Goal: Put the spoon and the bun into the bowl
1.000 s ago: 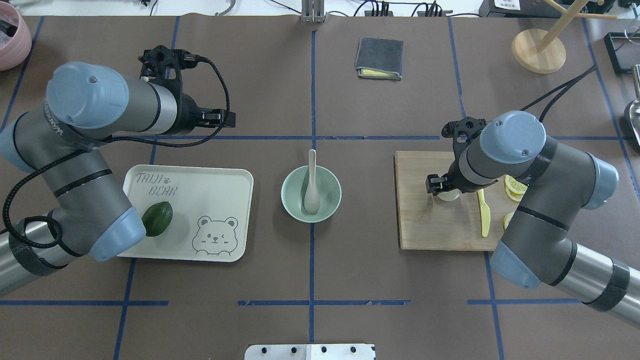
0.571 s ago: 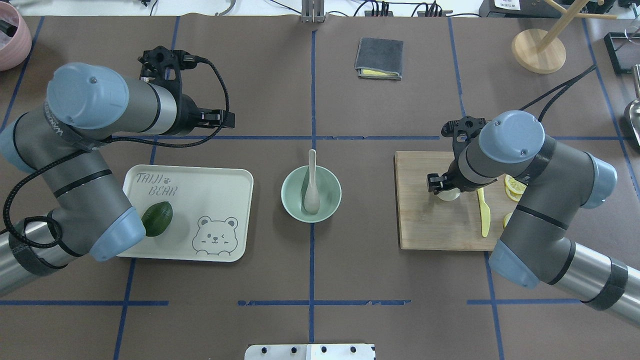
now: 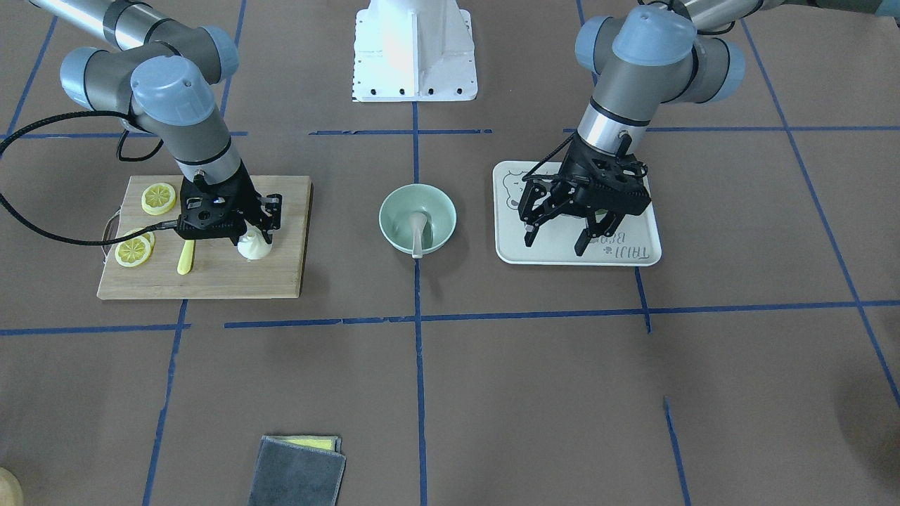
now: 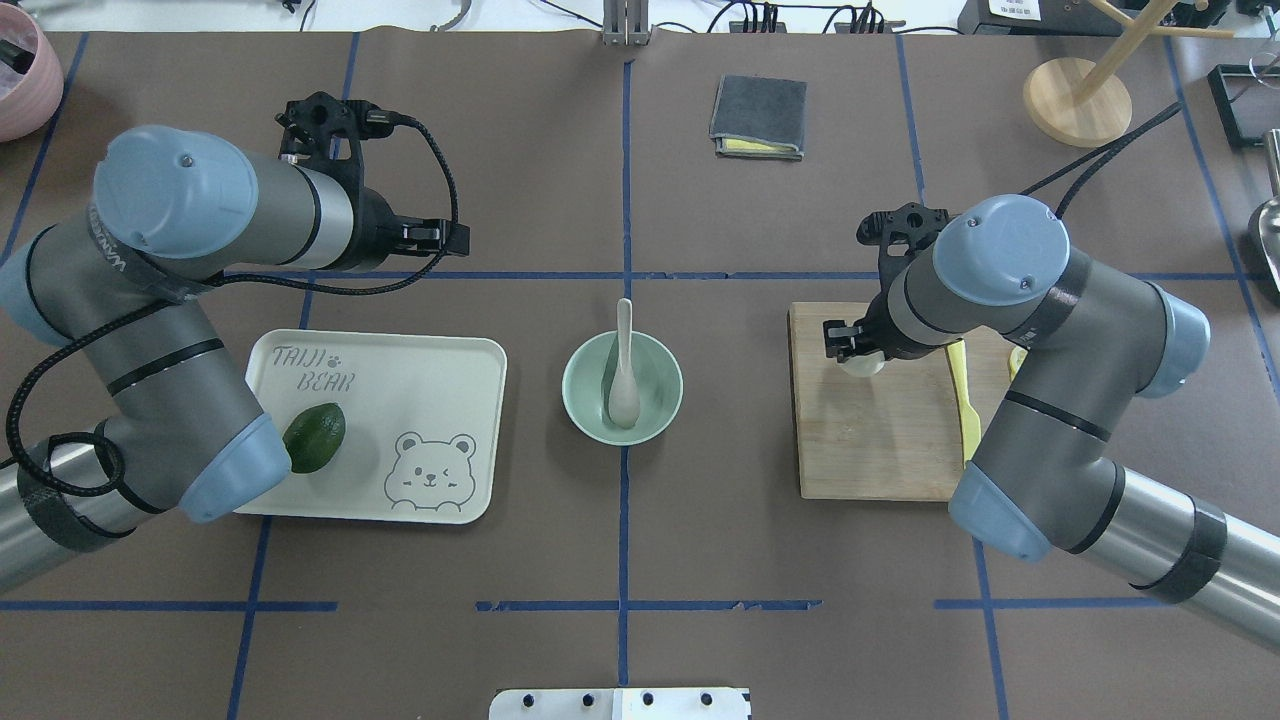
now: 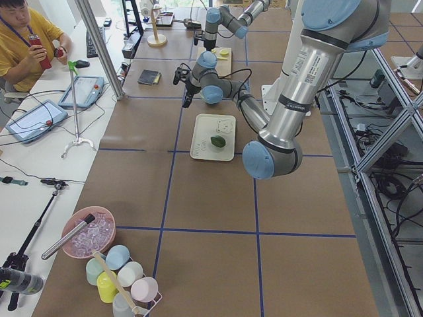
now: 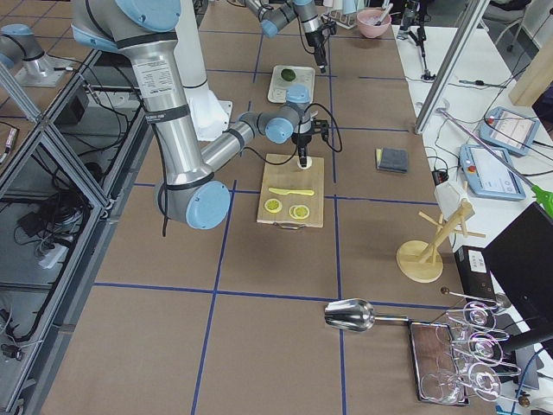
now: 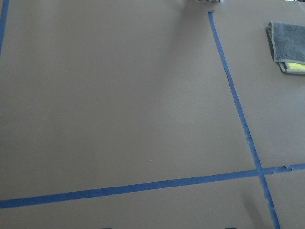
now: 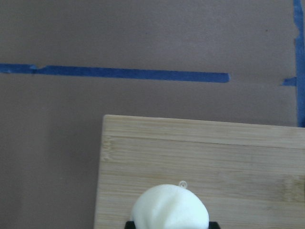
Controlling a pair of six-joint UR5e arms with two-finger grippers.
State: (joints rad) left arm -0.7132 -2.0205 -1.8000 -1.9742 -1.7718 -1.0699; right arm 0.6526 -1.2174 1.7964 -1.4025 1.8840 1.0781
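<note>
The pale mint-green bowl (image 4: 660, 400) stands at the table's centre, and it also shows in the front view (image 3: 394, 211). The off-white spoon (image 4: 622, 372) lies in it, scoop down and handle over the far rim. The white bun (image 4: 862, 365) sits between the fingers of my right gripper (image 4: 852, 350), which is shut on it over the wooden cutting board (image 4: 880, 440). In the right wrist view the bun (image 8: 169, 207) fills the bottom edge. My left gripper (image 3: 555, 239) hangs open and empty beyond the far edge of the cream tray (image 3: 633, 254).
A yellow plastic knife (image 3: 185, 256) and lemon slices (image 3: 158, 198) lie on the board beside the right arm. A green avocado (image 4: 315, 437) lies on the tray (image 4: 420, 380). A folded grey cloth (image 4: 758, 117) and a wooden stand (image 4: 1078, 100) are at the far side.
My right gripper has moved with the bun toward the far left corner of the board, nearer the bowl. The left arm, bowl and spoon have not moved.
</note>
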